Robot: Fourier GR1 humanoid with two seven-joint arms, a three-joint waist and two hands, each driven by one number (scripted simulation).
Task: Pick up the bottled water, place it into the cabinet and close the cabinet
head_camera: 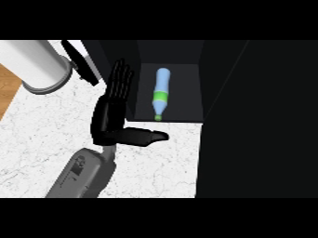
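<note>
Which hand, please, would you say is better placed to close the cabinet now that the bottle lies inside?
Right. The left hand, fingers straight, is beside the cabinet opening, across from the open door on the right; the right hand shows nowhere.

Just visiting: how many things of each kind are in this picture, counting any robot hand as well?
Water bottle, lying in the cabinet: 1
Cabinet: 1
White cylinder on the counter: 1
Left hand, fingers straight: 1
Total: 4
</note>
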